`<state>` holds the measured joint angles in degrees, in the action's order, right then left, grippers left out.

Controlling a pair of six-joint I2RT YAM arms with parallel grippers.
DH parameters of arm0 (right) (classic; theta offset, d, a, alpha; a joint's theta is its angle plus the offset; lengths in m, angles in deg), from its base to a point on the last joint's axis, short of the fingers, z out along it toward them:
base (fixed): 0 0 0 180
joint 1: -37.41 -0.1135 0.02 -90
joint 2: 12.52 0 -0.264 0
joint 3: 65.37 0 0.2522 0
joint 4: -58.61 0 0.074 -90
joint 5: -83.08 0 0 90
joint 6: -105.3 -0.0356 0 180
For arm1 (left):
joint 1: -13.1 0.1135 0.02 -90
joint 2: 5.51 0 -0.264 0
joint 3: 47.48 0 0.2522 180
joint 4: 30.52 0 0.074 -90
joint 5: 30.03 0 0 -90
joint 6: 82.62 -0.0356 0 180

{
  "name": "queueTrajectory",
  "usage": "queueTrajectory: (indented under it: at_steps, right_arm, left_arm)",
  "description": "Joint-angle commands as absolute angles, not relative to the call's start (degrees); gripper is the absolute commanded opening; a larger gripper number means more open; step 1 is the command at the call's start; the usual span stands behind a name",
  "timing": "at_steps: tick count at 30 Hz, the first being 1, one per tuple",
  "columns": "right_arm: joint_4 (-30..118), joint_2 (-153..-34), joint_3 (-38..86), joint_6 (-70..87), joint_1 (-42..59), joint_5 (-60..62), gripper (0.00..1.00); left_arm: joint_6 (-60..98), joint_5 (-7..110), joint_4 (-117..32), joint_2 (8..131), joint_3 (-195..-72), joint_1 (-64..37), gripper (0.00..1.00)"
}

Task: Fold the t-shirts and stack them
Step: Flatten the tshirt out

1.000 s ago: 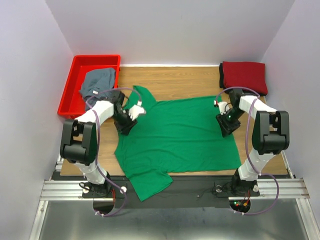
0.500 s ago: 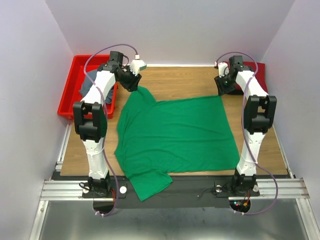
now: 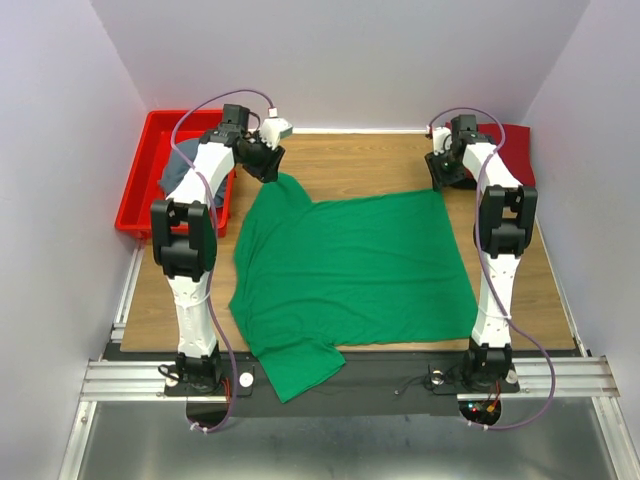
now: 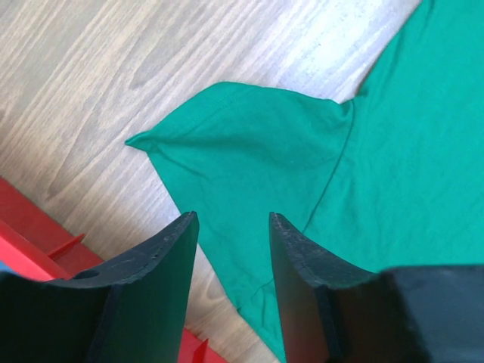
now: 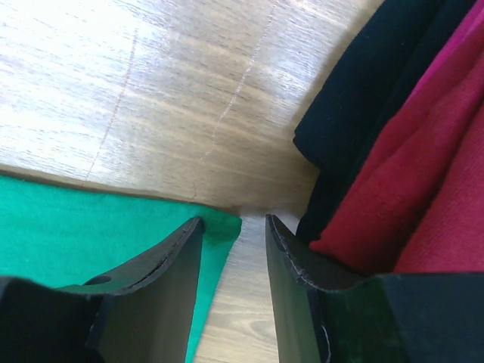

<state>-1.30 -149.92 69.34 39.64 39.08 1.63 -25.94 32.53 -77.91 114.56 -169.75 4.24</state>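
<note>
Left hand hangs over the far sleeve of the green t-shirt, its fingers apart and holding nothing. The right hand hangs the same way, fingers spread and empty, above the shirt's far right corner.

That corner lies just beside the folded black t-shirt and the dark red t-shirt on top of it. A pinch placed slightly to the right would likely catch the black cloth as well and drag the stack apart. On the left, the sleeve tapers to a thin point, so fingers closing near its tip may take only one layer and let it slip during the fold.

The green shirt lies spread across the middle of the table, mostly flat with shallow wrinkles, its body running sideways. Its near sleeve droops over the table's near edge. The grey-blue t-shirt sits crumpled in the red bin at the far left.
</note>
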Motion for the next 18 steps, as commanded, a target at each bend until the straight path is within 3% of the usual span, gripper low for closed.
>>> queueTrajectory:
  at_steps: [1, 4, 9, 12, 14, 18]
  right_arm:
    - [1.3, -149.3, 68.5, 38.5, 38.9, 3.4, 0.45]
    - [1.3, -148.1, 65.0, 38.6, 38.9, 4.6, 0.42]
    - [1.3, -148.0, 61.9, 38.8, 38.9, 5.2, 0.26]
    - [1.3, -147.8, 61.0, 39.2, 38.9, 5.4, 0.07]
    - [1.1, -147.6, 61.0, 39.1, 38.9, 5.5, 0.01]
    - [1.1, -147.4, 61.2, 38.9, 38.9, 6.1, 0.01]
  left_arm:
    - [-23.4, 34.0, -75.3, 115.8, -173.4, 5.2, 0.57]
    - [-20.8, 36.4, -74.9, 118.8, -176.5, 5.4, 0.58]
    - [-16.2, 41.5, -74.2, 125.1, -184.4, 5.8, 0.59]
    - [-14.3, 41.6, -73.0, 129.0, -186.9, 6.2, 0.58]
    - [-14.2, 41.7, -72.2, 130.1, -187.5, 6.2, 0.57]
    - [-14.6, 41.8, -71.1, 132.0, -187.7, 6.3, 0.57]
